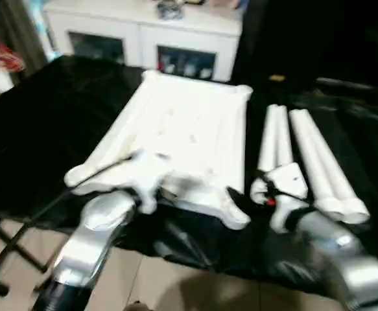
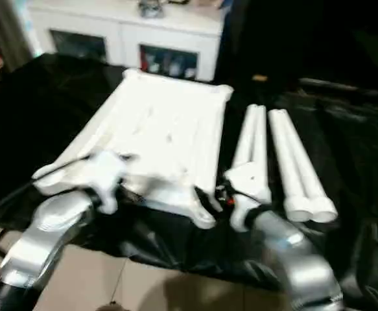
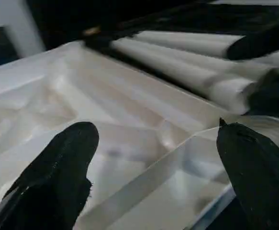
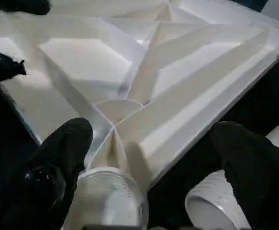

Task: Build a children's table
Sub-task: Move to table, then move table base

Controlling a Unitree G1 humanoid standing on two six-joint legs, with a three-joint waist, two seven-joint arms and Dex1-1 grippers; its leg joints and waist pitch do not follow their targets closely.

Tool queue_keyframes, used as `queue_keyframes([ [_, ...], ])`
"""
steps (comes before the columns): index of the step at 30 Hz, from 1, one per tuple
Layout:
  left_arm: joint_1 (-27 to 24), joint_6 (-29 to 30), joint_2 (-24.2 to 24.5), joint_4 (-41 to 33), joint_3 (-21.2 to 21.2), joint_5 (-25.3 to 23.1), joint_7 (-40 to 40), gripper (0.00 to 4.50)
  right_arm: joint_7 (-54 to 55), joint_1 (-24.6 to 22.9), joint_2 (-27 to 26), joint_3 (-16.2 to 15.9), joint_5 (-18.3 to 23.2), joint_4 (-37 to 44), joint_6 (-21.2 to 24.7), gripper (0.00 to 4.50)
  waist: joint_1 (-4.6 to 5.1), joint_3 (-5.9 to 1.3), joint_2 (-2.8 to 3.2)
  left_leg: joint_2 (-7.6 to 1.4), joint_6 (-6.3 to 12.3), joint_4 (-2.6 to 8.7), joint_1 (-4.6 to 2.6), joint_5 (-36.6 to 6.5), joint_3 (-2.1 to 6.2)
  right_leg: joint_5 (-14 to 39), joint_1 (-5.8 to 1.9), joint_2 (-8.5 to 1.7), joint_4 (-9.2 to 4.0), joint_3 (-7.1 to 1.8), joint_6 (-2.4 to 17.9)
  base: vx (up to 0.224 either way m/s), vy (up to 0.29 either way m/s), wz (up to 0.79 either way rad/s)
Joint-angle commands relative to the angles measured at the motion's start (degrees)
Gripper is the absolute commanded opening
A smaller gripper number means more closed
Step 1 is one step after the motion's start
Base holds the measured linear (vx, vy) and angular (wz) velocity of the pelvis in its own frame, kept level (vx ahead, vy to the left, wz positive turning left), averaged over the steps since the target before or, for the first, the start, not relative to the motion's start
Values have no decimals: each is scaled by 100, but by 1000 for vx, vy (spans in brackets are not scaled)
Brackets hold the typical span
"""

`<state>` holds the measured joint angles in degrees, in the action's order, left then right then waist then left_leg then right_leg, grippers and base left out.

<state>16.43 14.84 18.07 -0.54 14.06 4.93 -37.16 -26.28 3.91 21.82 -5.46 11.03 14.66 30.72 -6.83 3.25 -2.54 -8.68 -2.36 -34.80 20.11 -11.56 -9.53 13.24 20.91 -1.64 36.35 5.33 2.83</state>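
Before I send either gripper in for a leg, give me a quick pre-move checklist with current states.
1. Table top lying ribbed side up on the black cover: ok.
2. Near corner socket unobstructed: ok.
3. Four legs lying beside the top, none fitted yet: ok.
4. Left gripper open, empty, over the top: ok.
5. Right gripper open, empty, at the near corner: ok.
6. Socket threads undamaged: cannot tell.

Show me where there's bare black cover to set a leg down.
Bare cover lies left of the upturned table top, out to the table edge, and right of the four legs. A narrow dark strip runs between top and legs. The near edge is crowded: left gripper and right gripper hang there.
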Motion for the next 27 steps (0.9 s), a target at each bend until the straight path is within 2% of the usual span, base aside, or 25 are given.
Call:
queue_keyframes([
  [1,99,67,9,122,64,-14,-128,450,-59,89,97,159,8,-77,-33,447,64,-292,52,-584,32,511,-56,-1110,281,1170,-180,-798,-572,-496,414,0,0,0],
  [2,131,5,-72,228,3,70,-54,450,-58,134,144,221,37,-110,-28,447,68,-303,79,-583,39,509,-41,-1044,280,987,-203,-808,-557,-497,474,0,0,0],
  [4,121,-40,-108,286,-16,230,-206,450,-149,130,202,234,82,-61,12,447,76,-325,54,-561,152,461,-11,-715,238,436,-240,-838,-527,-510,640,0,0,0],
  [6,125,-112,35,289,166,420,-835,450,-425,107,364,198,224,70,95,447,66,-336,24,-539,293,435,8,-530,217,258,-263,-844,-524,-508,665,0,0,0],
  [7,132,-94,71,279,208,452,-957,450,-480,102,398,188,248,89,103,447,51,-341,33,-544,328,432,6,-480,217,220,-266,-846,-516,-508,666,0,0,0],
  [8,144,-62,104,272,246,478,-1063,450,-536,96,435,175,268,107,110,447,52,-327,26,-548,390,430,10,-466,206,244,-259,-838,-522,-505,663,0,0,0],
  [9,292,97,290,302,485,519,-1600,450,-943,39,721,72,351,217,140,447,56,-321,-8,-546,405,438,3,-486,201,329,-260,-828,-530,-498,648,0,0,0],
  [10,292,97,290,302,485,519,-1600,450,-943,39,721,72,351,217,140,447,29,-311,15,-545,424,434,-2,-559,198,551,-263,-835,-554,-503,571,0,0,0],
  [12,560,104,443,531,774,425,-2163,450,-1568,-57,1155,-44,508,364,235,447,25,-291,-13,-540,425,441,-14,-669,191,936,-257,-818,-600,-491,469,0,0,0],
  [13,686,6,455,687,869,321,-2276,450,-1745,-90,1306,-71,560,428,297,447,8,-282,17,-540,448,436,-22,-704,186,1104,-247,-819,-634,-496,398,0,0,0],
  [14,771,-45,434,813,910,265,-2320,450,-1805,-96,1375,-76,578,448,324,447,8,-281,7,-551,428,445,-21,-734,193,1188,-242,-810,-639,-489,362,0,0,0],
  [17,1078,-324,330,1356,1080,-46,-2338,450,-1993,-97,1553,-92,637,476,405,447,19,-308,-1,-555,387,433,-10,-716,205,1199,-261,-832,-637,-475,365,0,0,0],
  [18,1181,-384,340,1504,1208,-153,-2440,450,-2128,-140,1673,-138,644,523,378,447,14,-309,21,-550,407,434,-2,-697,208,1167,-265,-832,-644,-475,369,0,0,0],
  [19,1277,-431,345,1639,1319,-251,-2508,450,-2247,-186,1790,-183,649,569,360,447,6,-312,0,-552,428,427,-7,-671,209,1123,-271,-825,-647,-480,322,0,0,0],
  [21,1418,-501,302,1860,1401,-343,-2508,450,-2369,-238,1922,-219,642,611,350,447,10,-329,-3,-577,436,426,12,-600,220,911,-291,-862,-599,-478,398,0,0,0],
  [22,1575,-565,231,2133,1415,-392,-2477,432,-2436,-273,2018,-226,630,623,365,449,12,-332,105,-567,441,413,-20,-659,211,870,-259,-829,-641,-467,442,0,0,0],
  [23,1637,-594,206,2242,1418,-404,-2480,421,-2462,-286,2058,-227,629,631,368,450,20,-343,46,-577,447,413,-22,-667,215,775,-292,-842,-621,-464,509,0,0,0],
  [24,1712,-611,179,2371,1416,-403,-2514,414,-2485,-303,2101,-222,630,644,378,450,20,-343,46,-577,447,413,-22,-667,215,775,-292,-842,-621,-464,509,0,0,0],
  [25,1784,-609,155,2499,1409,-394,-2581,414,-2502,-320,2133,-210,629,658,393,450,8,-348,94,-568,475,406,7,-592,218,641,-299,-854,-609,-459,595,0,0,0],
  [26,1882,-642,126,2691,1406,-400,-2676,403,-2520,-357,2171,-193,623,689,408,450,14,-344,84,-560,491,403,10,-593,209,654,-297,-846,-623,-455,594,0,0,0],
  [27,1947,-704,105,2838,1409,-424,-2731,388,-2531,-379,2192,-185,616,707,415,450,10,-356,109,-571,490,397,-4,-607,215,599,-299,-849,-620,-459,628,0,0,0],
])
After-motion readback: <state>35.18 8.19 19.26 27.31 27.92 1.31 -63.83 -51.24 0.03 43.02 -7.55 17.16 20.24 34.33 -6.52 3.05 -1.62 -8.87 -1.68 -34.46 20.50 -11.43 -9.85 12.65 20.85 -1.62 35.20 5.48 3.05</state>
